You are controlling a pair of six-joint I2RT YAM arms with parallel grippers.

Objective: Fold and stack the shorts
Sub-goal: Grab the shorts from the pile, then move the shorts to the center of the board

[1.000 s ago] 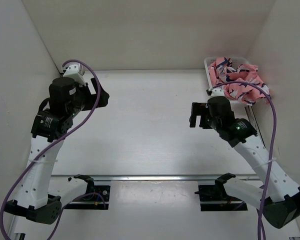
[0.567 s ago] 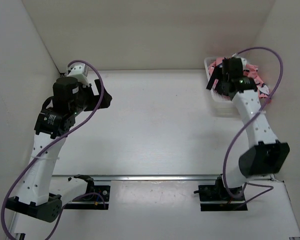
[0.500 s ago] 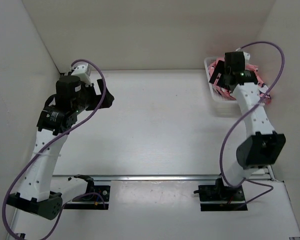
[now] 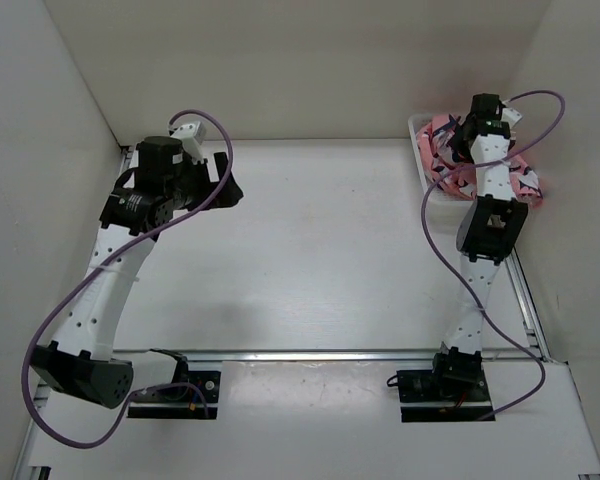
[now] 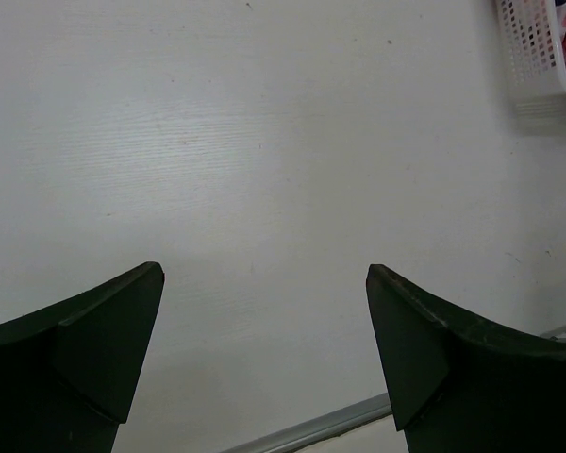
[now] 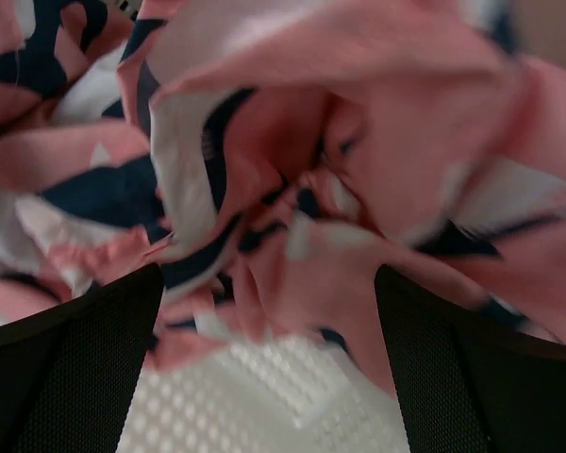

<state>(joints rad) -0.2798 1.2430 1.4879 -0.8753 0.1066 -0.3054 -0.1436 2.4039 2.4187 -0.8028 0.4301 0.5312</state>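
R pincer [image 6: 269, 276], jaws apart, over shorts [image 6: 264, 142] piled in basket [image 6: 264, 401].

A white plastic mesh basket [image 4: 427, 183] stands on the tabletop [image 4: 320, 250] right under the right claw [image 6: 269, 274]. In the right wrist view, a piece of its white mesh shows low in the opening of that claw. From the left claw [image 5: 264, 274] the basket is well apart, ahead and to the right. Below the left claw the tabletop is pale, with a fine grain and a few small dark specks. A metal rail [image 4: 320, 353] crosses the tabletop behind both claws, on the near side. Plain white walls [image 4: 300, 60] stand beyond the claws and at both sides; the right one is close to the basket.
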